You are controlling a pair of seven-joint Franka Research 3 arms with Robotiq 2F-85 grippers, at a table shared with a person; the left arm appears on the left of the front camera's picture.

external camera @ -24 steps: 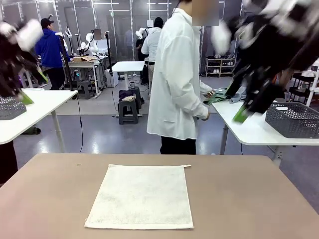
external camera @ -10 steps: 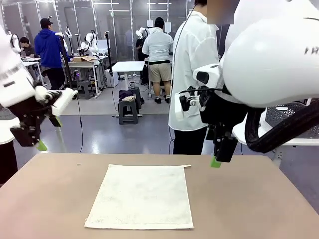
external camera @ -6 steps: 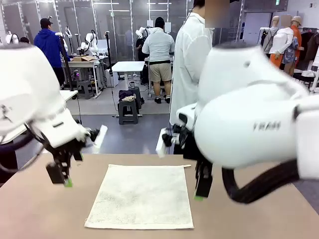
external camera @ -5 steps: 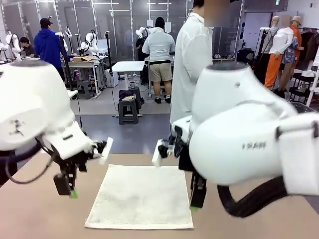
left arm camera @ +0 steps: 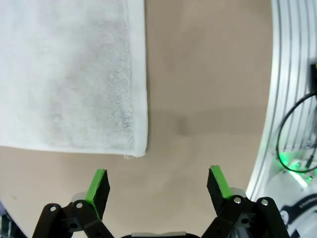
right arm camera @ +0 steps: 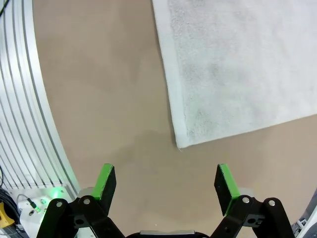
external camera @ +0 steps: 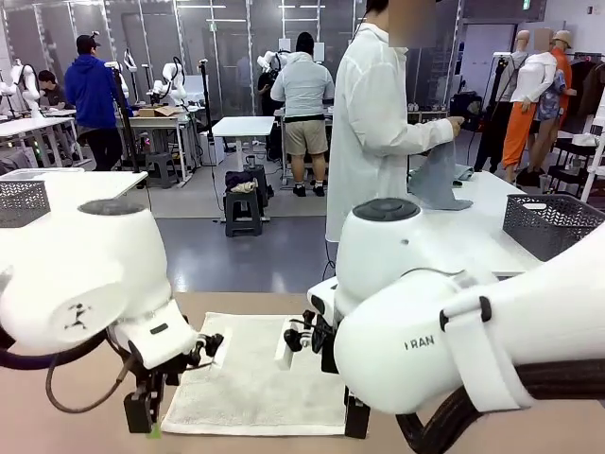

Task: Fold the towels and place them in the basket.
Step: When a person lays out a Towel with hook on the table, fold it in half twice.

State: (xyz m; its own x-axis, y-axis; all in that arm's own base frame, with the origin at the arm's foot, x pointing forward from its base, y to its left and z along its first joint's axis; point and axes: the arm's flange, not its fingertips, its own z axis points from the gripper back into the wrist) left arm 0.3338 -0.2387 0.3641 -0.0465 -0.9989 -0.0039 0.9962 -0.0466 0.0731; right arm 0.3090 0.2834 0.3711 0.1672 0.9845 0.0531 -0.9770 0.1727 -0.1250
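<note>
Cream-white towel (external camera: pixel 250 388) lying flat on the brown table (left arm camera: pixel 208 99), with the left gripper (left arm camera: pixel 158 181) and right gripper (right arm camera: pixel 167 178) each hovering by one near corner, jaws spread wide and empty; basket (external camera: pixel 553 225) on a white side table (external camera: pixel 492 248) beyond.

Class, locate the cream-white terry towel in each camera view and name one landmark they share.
Front view: cream-white terry towel at lower centre, lying flat.
Left wrist view: towel at upper left.
Right wrist view: towel at upper right.
Shared landmark: brown tabletop around it.
</note>
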